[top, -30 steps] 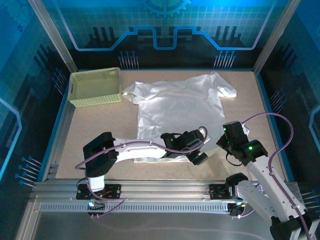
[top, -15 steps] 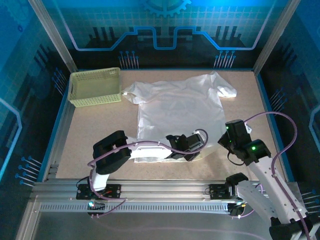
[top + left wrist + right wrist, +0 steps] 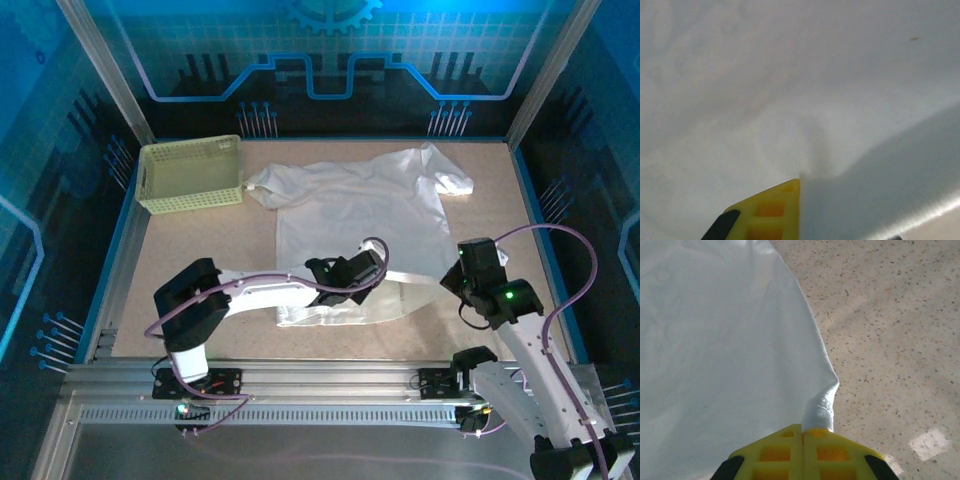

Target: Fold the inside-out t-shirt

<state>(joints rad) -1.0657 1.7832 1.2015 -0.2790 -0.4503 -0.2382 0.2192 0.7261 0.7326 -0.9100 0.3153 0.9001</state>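
The white t-shirt point(image 3: 350, 215) lies spread on the table, sleeves at the far side. Its near hem is lifted and pulled taut between my two grippers. My left gripper point(image 3: 363, 270) is over the shirt's lower middle, shut on a pinch of cloth. In the left wrist view the t-shirt point(image 3: 790, 75) bunches at the left gripper point(image 3: 800, 181), and cloth hides one yellow finger. My right gripper point(image 3: 456, 279) is at the shirt's near right corner. The right wrist view has the right gripper point(image 3: 803, 429) shut on the hem corner of the t-shirt point(image 3: 715, 340).
A pale yellow-green lattice basket point(image 3: 190, 172) stands at the far left of the table, beside the shirt's left sleeve. Bare speckled tabletop point(image 3: 200, 250) lies left of the shirt, and more bare tabletop point(image 3: 890, 330) lies to its right. Blue walls ring the table.
My left gripper has gone from open to shut on the hem and moved away from the near edge, lifting cloth. The right gripper shifted slightly right with its corner.
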